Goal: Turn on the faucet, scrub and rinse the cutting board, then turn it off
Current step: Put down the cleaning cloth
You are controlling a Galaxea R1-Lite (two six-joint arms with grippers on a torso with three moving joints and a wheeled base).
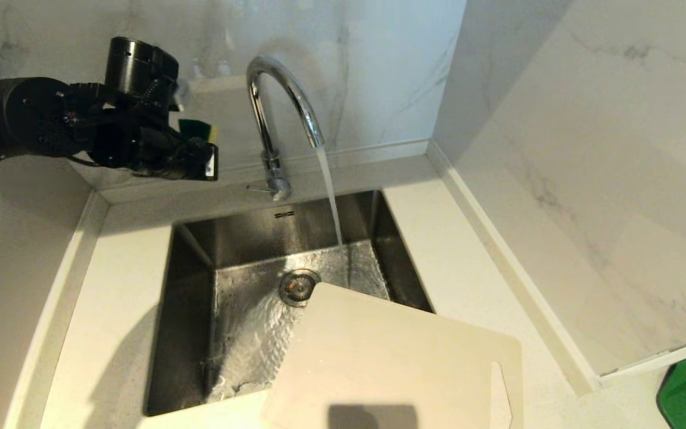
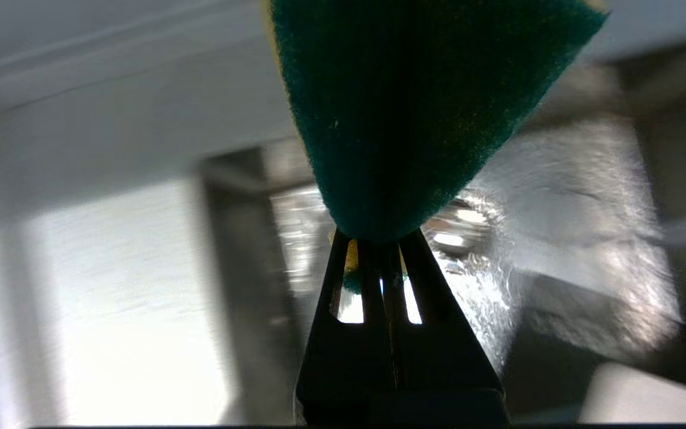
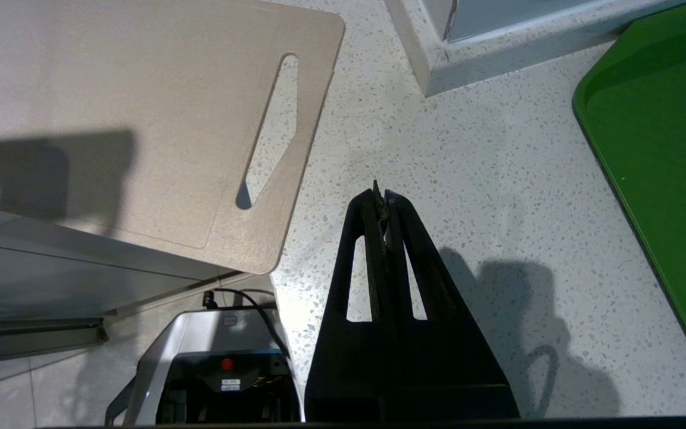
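Bright overhead light throws my square shadow onto the cutting board (image 1: 396, 363); my left wrist view smears with blur.

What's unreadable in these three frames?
- Cutting board: near end cut off by the head view's bottom edge.
- Sponge in the left gripper: top cropped in the left wrist view; mostly hidden behind the arm in the head view.
- Sink: motion-blurred, left wrist view.
- Green tray: cut off, right wrist view.

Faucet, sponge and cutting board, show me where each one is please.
faucet (image 1: 295, 98), head view, on the arched spout.
sponge (image 2: 402, 107), left wrist view, on its green face.
cutting board (image 1: 390, 357), head view, on its flat top.
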